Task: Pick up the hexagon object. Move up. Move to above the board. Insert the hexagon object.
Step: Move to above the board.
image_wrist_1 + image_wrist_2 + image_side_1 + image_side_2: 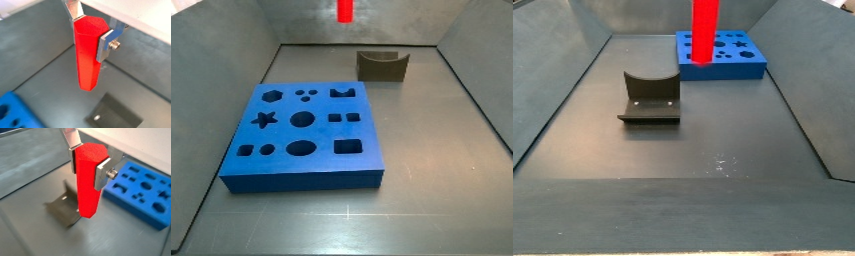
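My gripper [91, 32] is shut on the hexagon object [87, 60], a matte red bar, and grips its upper end between the silver fingers [107, 44]. Both wrist views show this grip [89, 165]. The bar [87, 193] hangs upright, clear of the floor. The board [301, 135], a thick blue block with shaped holes, lies flat on the floor. It shows off to the side of the bar in both wrist views [143, 190] [12, 110]. In both side views only the bar's lower part shows [345, 10] [706, 30]; the gripper is out of frame there.
The dark fixture [651, 97] stands on the floor apart from the board, also visible in a side view [382, 65] and below the bar in both wrist views [65, 208] [115, 116]. Grey sloping walls [231, 60] enclose the floor.
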